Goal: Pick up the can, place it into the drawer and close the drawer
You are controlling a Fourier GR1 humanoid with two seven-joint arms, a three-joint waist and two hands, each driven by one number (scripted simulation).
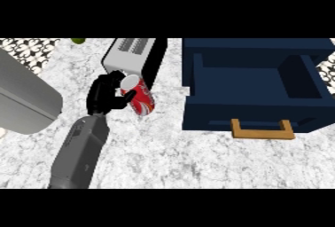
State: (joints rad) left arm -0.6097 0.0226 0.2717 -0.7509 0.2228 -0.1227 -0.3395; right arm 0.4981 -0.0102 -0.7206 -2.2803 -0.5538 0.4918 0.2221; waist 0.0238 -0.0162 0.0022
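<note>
The left hand [104,95] came in from the lower left on its grey forearm [79,153], and its black fingers were curled round the can [138,97]. The can was red with white markings, tilted so that its pale top faced up and to the left, and it sat in the hand just in front of the toaster [134,55]. Whether the can's base touched the counter [196,159] could not be told.

The toaster was white with a black side and stood at the back of the marbled counter, touching or nearly touching the can's top edge. To the right, well apart from the can, stood the dark blue drawer [255,88], pulled open, its hollow showing nothing inside. A wooden handle [262,130] ran along its front edge, toward the robot. A large grey body [26,99] lay at the left edge. The right hand did not show.
</note>
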